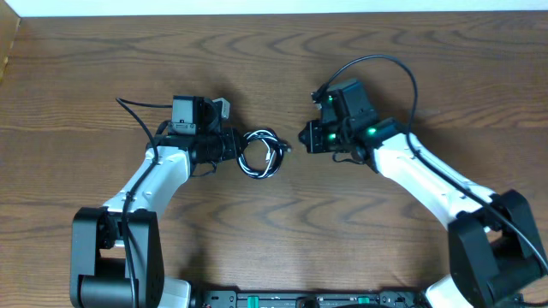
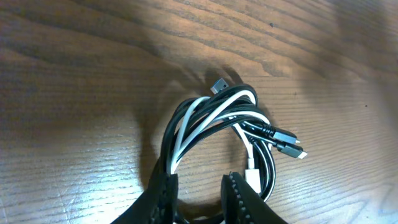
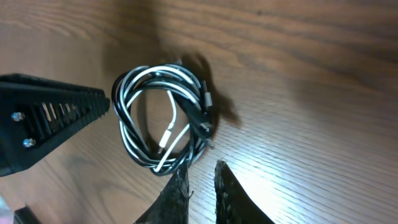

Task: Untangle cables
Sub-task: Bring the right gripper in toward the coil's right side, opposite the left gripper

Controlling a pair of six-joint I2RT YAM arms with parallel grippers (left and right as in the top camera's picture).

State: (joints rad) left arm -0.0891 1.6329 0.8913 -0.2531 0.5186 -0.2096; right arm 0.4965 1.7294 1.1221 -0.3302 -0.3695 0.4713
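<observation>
You have the cables (image 1: 261,154) coiled between both arms: the left gripper (image 1: 235,147), jaws slightly apart, hovers above the coil's edge, while the right gripper (image 1: 302,137), barely parted and empty, waits just beside it.

the coil of cables (image 1: 261,152) lies in the middle of the table (image 1: 274,60) and is closed in from two sides. the left gripper (image 1: 239,147) hovers above its left edge, and the right gripper (image 1: 303,137) stands just beside its right edge. on the far side and the near side of the coil the wood is bare, so there is room to pass. in the left wrist view the nearest strands lie in the gap between the fingers (image 2: 163,194). the plug ends (image 2: 289,144) stick out toward the right gripper, with bare wood around them.
</observation>
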